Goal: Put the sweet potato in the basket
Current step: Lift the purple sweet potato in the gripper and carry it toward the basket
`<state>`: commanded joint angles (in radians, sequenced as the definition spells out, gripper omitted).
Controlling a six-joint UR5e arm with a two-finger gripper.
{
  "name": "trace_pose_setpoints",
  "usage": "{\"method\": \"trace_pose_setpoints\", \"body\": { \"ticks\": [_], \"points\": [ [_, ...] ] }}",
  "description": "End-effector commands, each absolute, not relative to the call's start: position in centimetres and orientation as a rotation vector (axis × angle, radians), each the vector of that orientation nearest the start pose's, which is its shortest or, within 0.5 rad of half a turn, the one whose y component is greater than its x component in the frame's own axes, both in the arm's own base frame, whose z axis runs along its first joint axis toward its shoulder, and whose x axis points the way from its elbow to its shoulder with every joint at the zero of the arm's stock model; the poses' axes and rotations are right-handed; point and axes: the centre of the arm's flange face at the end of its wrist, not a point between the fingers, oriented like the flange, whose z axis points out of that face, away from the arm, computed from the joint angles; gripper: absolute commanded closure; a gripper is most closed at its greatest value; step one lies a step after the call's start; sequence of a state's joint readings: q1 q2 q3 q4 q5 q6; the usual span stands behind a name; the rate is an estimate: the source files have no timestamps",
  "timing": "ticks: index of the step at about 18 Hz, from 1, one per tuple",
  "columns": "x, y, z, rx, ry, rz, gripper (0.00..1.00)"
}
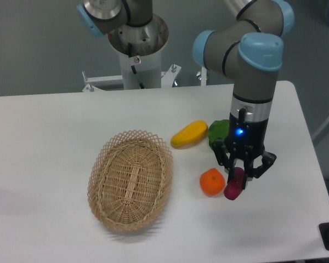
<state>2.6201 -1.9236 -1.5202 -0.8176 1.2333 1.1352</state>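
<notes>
Sweet potato gripped at the right of the tabletop.

We see the gripper (238, 176) with its fingers closed around the upper end of the magenta sweet potato (234, 185), which tilts just beside the round orange fruit (212, 182). The wicker basket (130, 179) sits well apart to the left on the white tabletop (44, 142); a yellow vegetable (189, 134) and a green item (219, 130) lie behind.

My arm drops at the right of the frame, wrist pointing down at a tilt, gripper (239, 178) low at centre-right with fingers clamped on the sweet potato (234, 185).
</notes>
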Motion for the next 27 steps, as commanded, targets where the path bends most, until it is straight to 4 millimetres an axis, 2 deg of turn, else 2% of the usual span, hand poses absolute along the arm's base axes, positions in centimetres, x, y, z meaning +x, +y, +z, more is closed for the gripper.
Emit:
{"method": "trace_pose_setpoints", "body": {
  "ticks": [5, 10, 14, 16, 19, 21, 24, 27],
  "points": [
    [-48.1, 46.8, 40.2, -2.617, 0.214, 0.326, 0.84],
    [-47.3, 46.5, 38.6, -2.636, 0.203, 0.284, 0.84],
    [-45.9, 47.0, 38.9, -2.673, 0.173, 0.300, 0.84],
    [-43.9, 47.8, 39.6, -2.678, 0.168, 0.304, 0.84],
    [-41.7, 48.8, 40.3, -2.664, 0.003, 0.254, 0.84],
    [-39.8, 48.8, 39.4, -2.679, -0.007, 0.222, 0.84],
    [-37.4, 47.5, 36.8, -2.725, -0.006, 0.183, 0.84],
    [-34.9, 47.9, 34.3, -2.817, -0.005, 0.176, 0.84]
  ]
}}
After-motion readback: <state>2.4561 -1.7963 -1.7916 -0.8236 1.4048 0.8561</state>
